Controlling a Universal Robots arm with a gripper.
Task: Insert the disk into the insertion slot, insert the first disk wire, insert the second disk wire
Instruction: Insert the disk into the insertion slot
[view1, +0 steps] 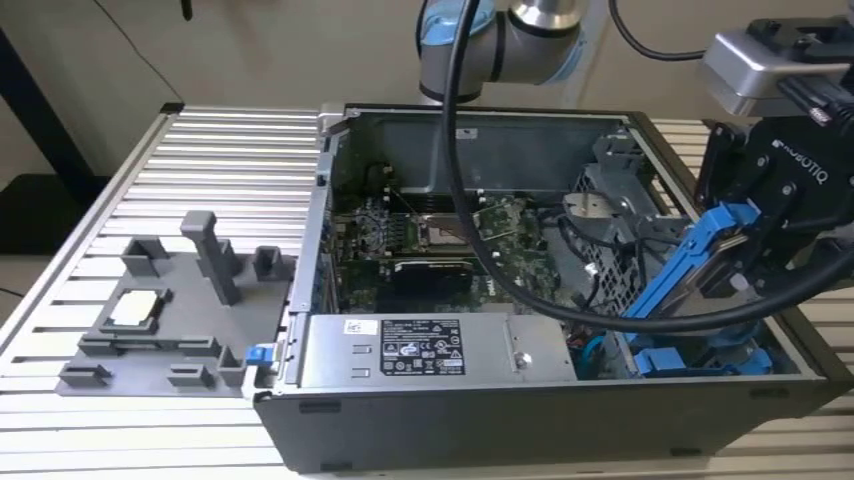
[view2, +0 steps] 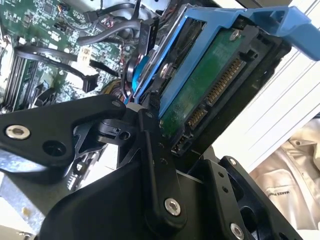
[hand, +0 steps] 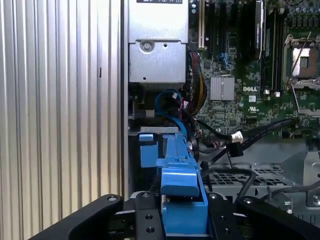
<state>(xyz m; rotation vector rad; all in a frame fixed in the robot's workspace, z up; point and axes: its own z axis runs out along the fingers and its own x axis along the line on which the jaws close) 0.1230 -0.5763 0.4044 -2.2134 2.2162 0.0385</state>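
Fingers (view2: 156, 160): closed on the disk, one black finger pressed to each long side of its blue frame; the pads themselves are hidden behind the frame in both wrist views.
Disk (view1: 678, 268): held off the case floor and steeply tilted, its upper end at the fingers and its lower end pointing down into the case corner at the exterior view's right.
Disk underside: in the second wrist view the green circuit board and a row of gold contacts face the camera; the label side is turned away.
Insertion slot (view1: 697, 360): blue-trimmed bay low in the near corner of the case, just under the disk's lower end. I cannot tell whether the two touch; the case wall cuts off the bay's near edge.
Slot from above: in the first wrist view the blue frame lies over the bay, so little shows beyond some blue trim beside it.
Wires (hand: 234, 137): black leads with a pale connector lie loose over the motherboard, near the disk. Which lead belongs to the disk cannot be made out.
Perforated cage (view1: 622, 200): behind the disk, partly masked by it.
Power supply (view1: 400, 350): grey box along the near case wall, beside the bay.
Motherboard (view1: 441, 240): centre of the case, crossed by the arm's black cable (view1: 461, 150).
Computer case (view1: 534, 425): open, lying on the ribbed worktop (view1: 227, 150).
Grey fixture (view1: 154, 300): on the worktop at the exterior view's left, well apart from the disk.
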